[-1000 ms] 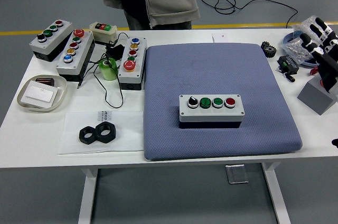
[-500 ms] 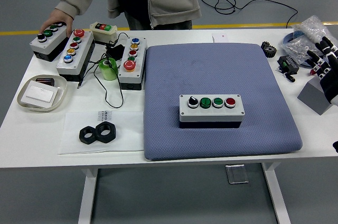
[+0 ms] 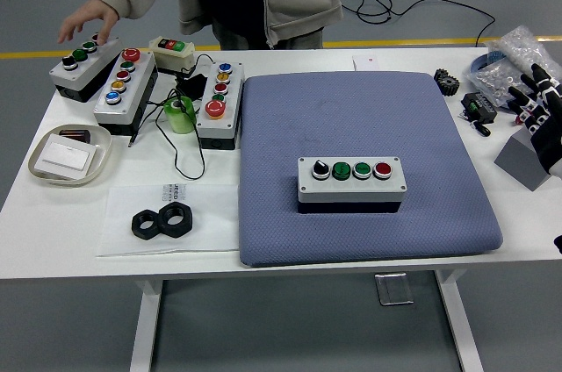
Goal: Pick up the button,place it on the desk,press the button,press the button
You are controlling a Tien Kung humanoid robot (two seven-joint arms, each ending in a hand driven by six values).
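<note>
Head view: the button box [image 3: 351,181] sat on the blue pad [image 3: 369,240], mid-table, untouched. The right hand [image 3: 540,100] had drawn back to the far right edge w/ fingers loosely spread, holding nothing; left arm out of shot. A person's hand [image 3: 86,21] had lifted off the far-left box [image 3: 83,65]. Presses likely still pending.

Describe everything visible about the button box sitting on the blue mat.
The button box is a light grey rectangular case, apparently plastic, with a dark base. Its top carries four controls in a row: a black-and-white selector knob at the left, two green buttons, then a red one. It lies flat, long side parallel to the table's near edge, near the centre of the blue mat. Nothing else touches it; no hand is near.
</note>
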